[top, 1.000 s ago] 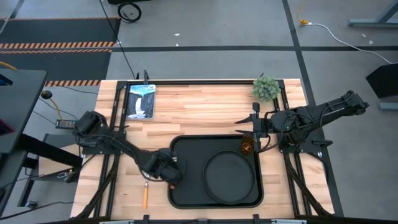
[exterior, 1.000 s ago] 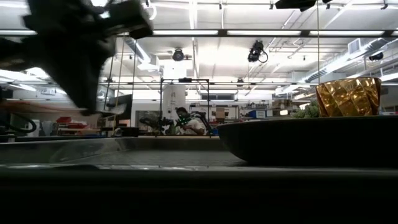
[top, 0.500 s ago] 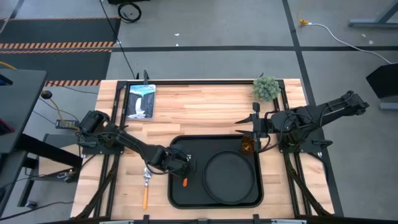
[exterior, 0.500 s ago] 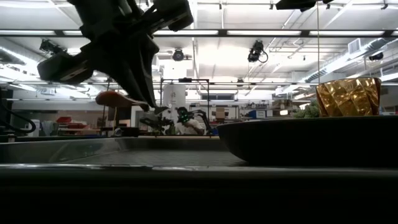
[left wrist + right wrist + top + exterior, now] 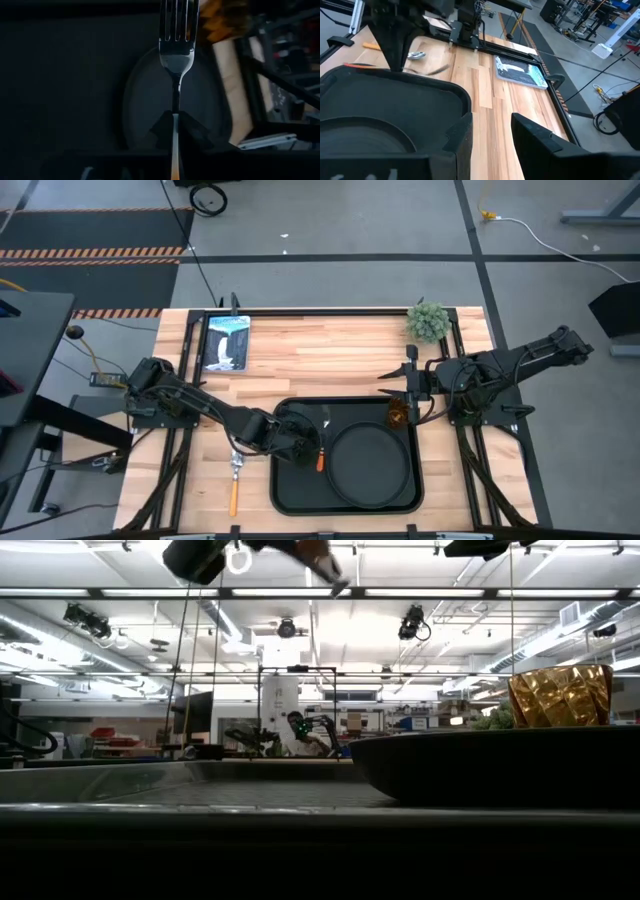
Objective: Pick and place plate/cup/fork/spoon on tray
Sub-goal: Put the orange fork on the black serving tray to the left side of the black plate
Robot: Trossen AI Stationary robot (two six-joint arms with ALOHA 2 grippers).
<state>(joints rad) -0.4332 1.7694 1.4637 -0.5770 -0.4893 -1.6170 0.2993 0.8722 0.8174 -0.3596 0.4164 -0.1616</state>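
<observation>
The black tray (image 5: pixel 290 490) lies at the table's near middle. The round dark plate (image 5: pixel 368 464) sits in its right half, and the amber cup (image 5: pixel 399 413) stands in its far right corner, also showing in the low view (image 5: pixel 560 695). My left gripper (image 5: pixel 303 443) hovers over the tray's left part, shut on the fork (image 5: pixel 176 47), whose reddish-orange handle (image 5: pixel 319 462) shows beside it. The spoon (image 5: pixel 234 480) lies on the wood left of the tray. My right gripper (image 5: pixel 492 135) is open and empty beyond the tray's far right corner. My left gripper pinches the fork between its two fingers at the thin neck just behind the head (image 5: pixel 175 107), with the handle (image 5: pixel 173 167) running back between the fingers. The fork lies along the fingers, tines pointing away from the gripper. It is lifted clear above the tray.
A small green plant (image 5: pixel 428 322) stands at the far right of the table and a framed picture (image 5: pixel 227 342) lies at the far left. Bare wood stretches between them, beyond the tray. A person (image 5: pixel 300 732) shows far off in the room.
My left gripper has carried the fork from the tray's near left edge toward the table's right, over the tray, and has risen well above it. The fork stays in the shut fingers and has turned about with the gripper.
</observation>
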